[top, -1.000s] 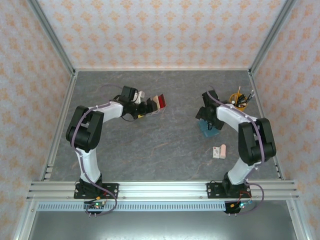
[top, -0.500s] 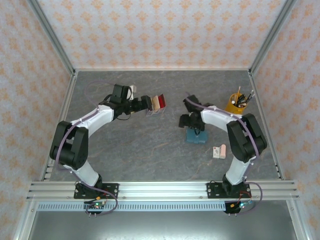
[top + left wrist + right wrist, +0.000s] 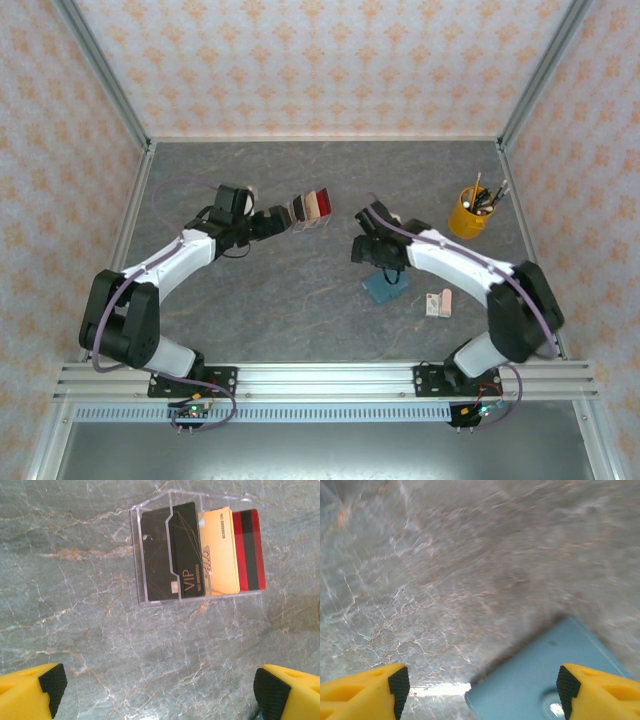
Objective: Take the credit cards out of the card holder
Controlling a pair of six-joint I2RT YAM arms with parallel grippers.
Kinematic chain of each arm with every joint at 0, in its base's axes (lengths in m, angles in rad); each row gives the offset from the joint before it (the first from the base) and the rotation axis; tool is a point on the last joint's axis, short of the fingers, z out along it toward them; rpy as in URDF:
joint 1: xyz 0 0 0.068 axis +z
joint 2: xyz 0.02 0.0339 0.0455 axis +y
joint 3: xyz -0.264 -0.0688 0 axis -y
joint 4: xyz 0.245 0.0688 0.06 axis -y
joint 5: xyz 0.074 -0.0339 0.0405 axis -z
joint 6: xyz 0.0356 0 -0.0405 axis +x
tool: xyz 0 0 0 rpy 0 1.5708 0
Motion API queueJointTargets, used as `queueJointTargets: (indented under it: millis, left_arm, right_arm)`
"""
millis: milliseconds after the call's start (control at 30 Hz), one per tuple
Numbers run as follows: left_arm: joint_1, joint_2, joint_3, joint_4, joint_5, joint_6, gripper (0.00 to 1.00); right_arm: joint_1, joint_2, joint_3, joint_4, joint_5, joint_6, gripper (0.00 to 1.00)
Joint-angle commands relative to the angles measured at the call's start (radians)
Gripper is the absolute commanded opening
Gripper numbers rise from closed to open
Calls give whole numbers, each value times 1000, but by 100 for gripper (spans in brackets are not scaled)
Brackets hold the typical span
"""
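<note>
Jaws spread wide, nothing held.
The left gripper [image 3: 160,685] faces cards [image 3: 220,550] in a clear rack [image 3: 142,597]; the right gripper [image 3: 480,685] hangs by the blue holder [image 3: 540,672].

- Left arm stretches far and rightward from its near-left base, left gripper [image 3: 162,687] fingers spread wide.
- Right arm bends leftward toward centre, right gripper [image 3: 482,685] fingers apart.

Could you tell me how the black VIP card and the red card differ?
The black VIP card carries gold lettering; the red card has dark lengthwise stripes. In the left wrist view the black card lies left of the tan card, the red card right of it. Both sit in the clear stand.
</note>
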Motion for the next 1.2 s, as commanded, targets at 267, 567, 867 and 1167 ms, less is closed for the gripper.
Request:
queueJointTargets:
  millis: [267,567,867,1167]
  left_arm:
    - [-45,-23,-51,7,65,-84,99]
    - [-92,28,-67,72,142,-132,96]
    - [-118,55,-85,84,217,-163,90]
    - [-157,125,-142,171,286,-214,68]
  right_arm:
    - [-63,-154,-251,-5,47,368,67]
    - [-91,-46,-248,120,-49,299,59]
    - [-39,62,-185,263,-201,101,54]
    - [50,258,15,290,-328,-78,49]
